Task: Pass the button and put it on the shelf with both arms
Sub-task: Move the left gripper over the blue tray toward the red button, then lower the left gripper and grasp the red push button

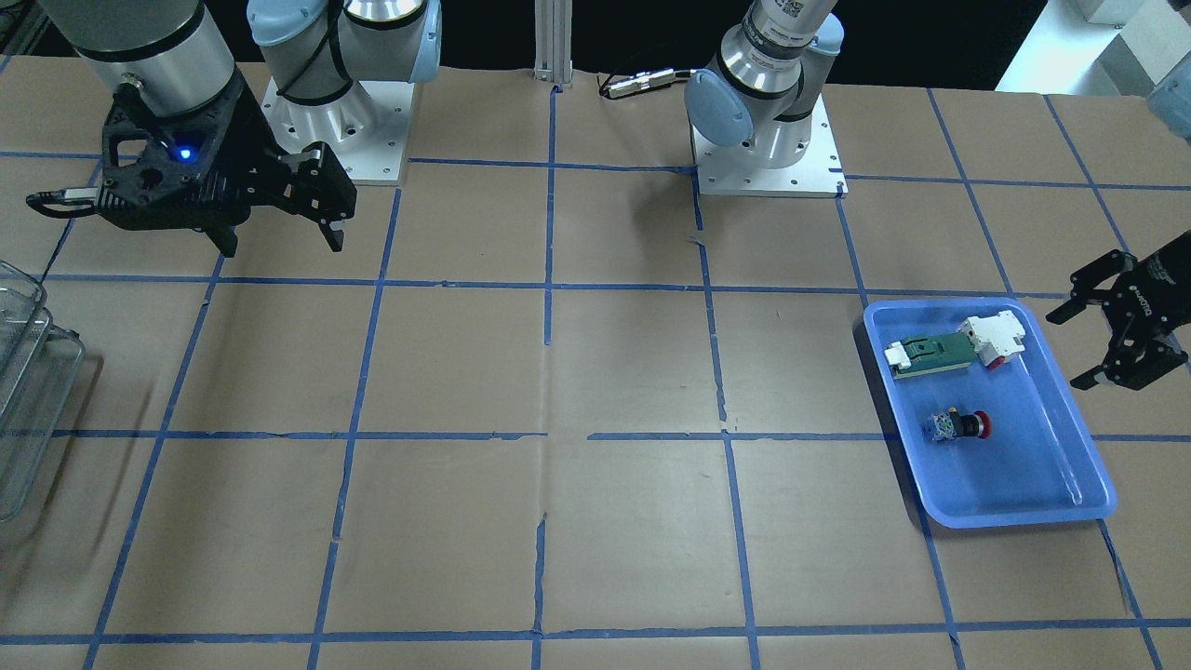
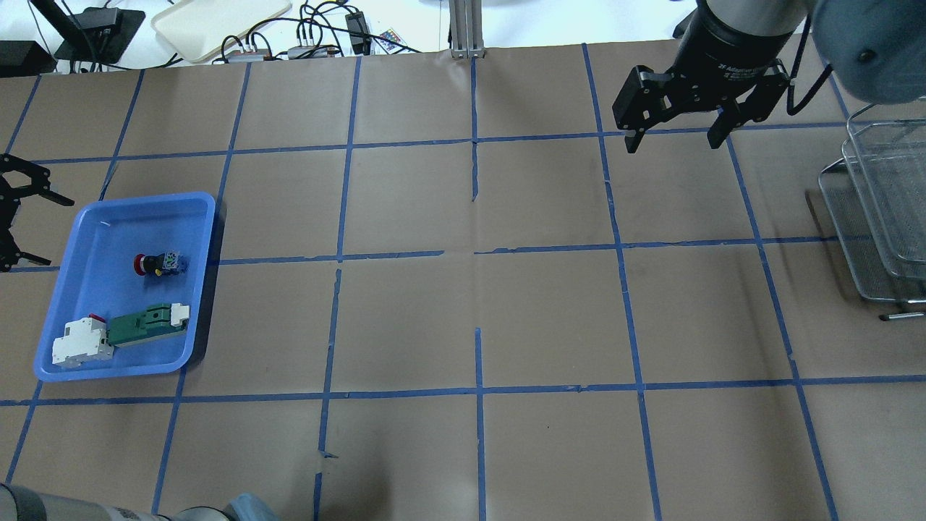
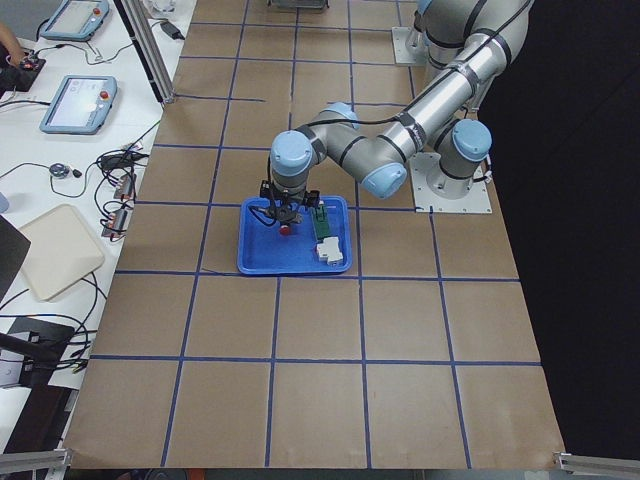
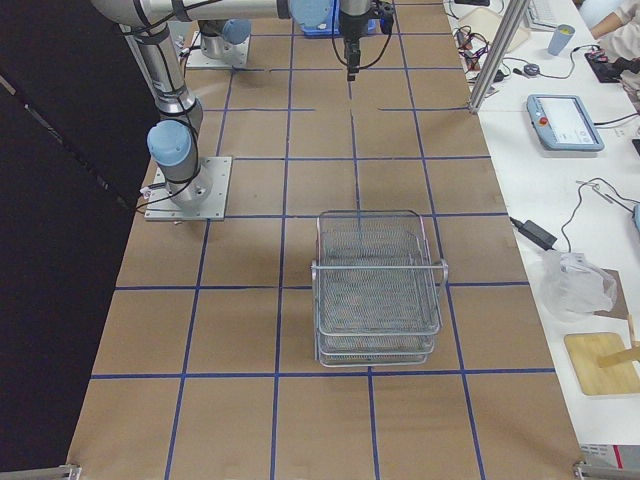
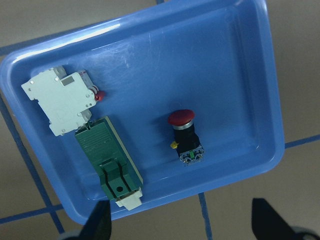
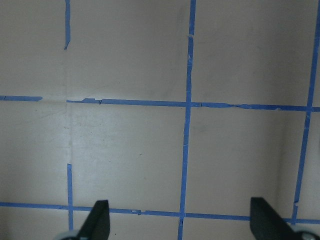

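Inside the tray (image 5: 210, 55) lies the red-capped button (image 5: 185, 136), sideways.

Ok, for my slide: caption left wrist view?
Button, green part and white block in blue tray, framed by open left end effector.

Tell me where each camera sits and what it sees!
Front: operators' side of the table, looking down; left fingers, right fingers.
Overhead: opposite side, looking down; right fingers, tray.
Left side: table's end; left arm by tray.
Right side: other end; shelf near, right arm.
Left wrist: down at button; left fingers.
Right wrist: down at table; right fingers.
Front and overhead share the tray.
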